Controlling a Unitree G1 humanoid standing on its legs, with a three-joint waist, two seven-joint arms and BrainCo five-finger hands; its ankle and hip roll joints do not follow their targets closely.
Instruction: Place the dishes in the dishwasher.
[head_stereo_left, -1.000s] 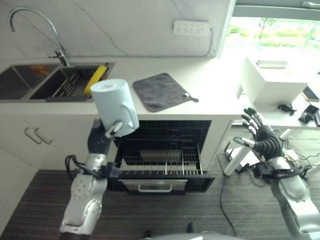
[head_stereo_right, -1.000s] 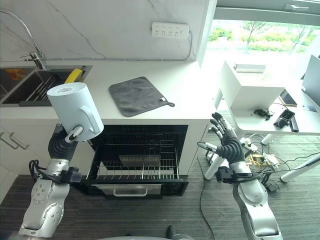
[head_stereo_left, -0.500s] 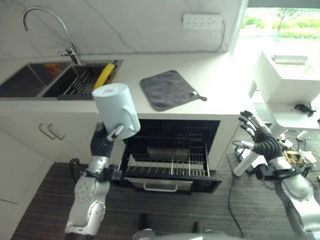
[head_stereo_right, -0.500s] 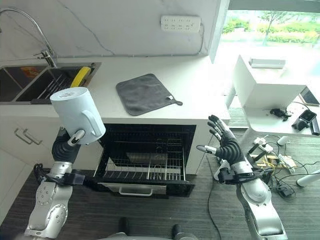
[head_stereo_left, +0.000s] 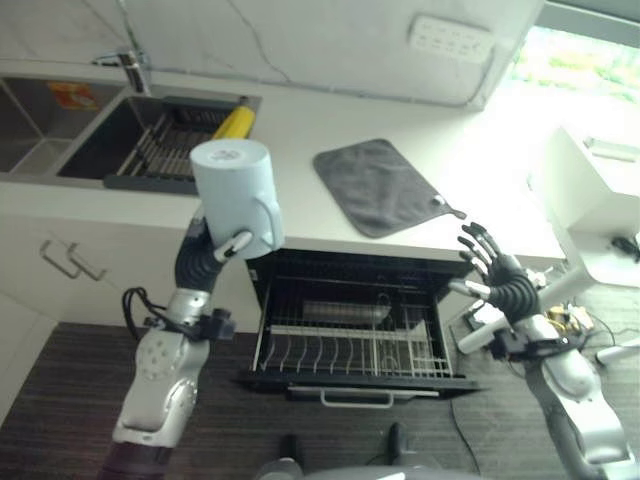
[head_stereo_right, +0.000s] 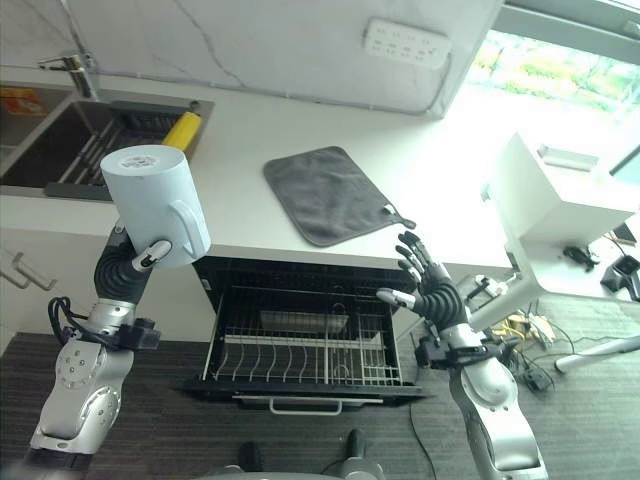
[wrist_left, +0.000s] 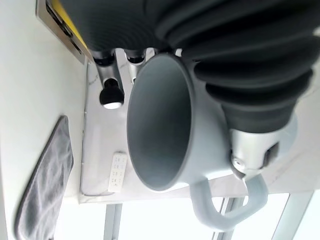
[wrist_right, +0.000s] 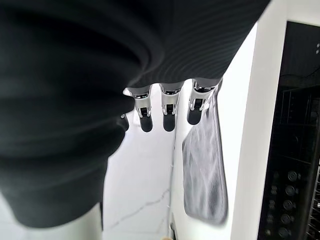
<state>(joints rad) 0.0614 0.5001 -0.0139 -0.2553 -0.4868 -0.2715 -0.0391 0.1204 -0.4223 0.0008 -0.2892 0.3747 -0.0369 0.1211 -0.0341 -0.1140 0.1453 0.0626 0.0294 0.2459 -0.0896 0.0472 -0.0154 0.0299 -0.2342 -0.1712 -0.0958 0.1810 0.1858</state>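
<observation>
- Left hand (head_stereo_left: 212, 252) grips a pale blue mug (head_stereo_left: 236, 196), held upside down above the counter edge.
- Dishwasher rack (head_stereo_right: 300, 355) is pulled out, with a metal tray (head_stereo_right: 303, 322) inside; the mug isn't loaded yet.
- Right hand (head_stereo_right: 428, 288) hovers open, empty, beside the dishwasher.

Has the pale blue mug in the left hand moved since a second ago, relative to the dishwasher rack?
Cannot tell: the camera shifted. The pale blue mug remains raised in the left hand, left of the dishwasher rack.
</observation>
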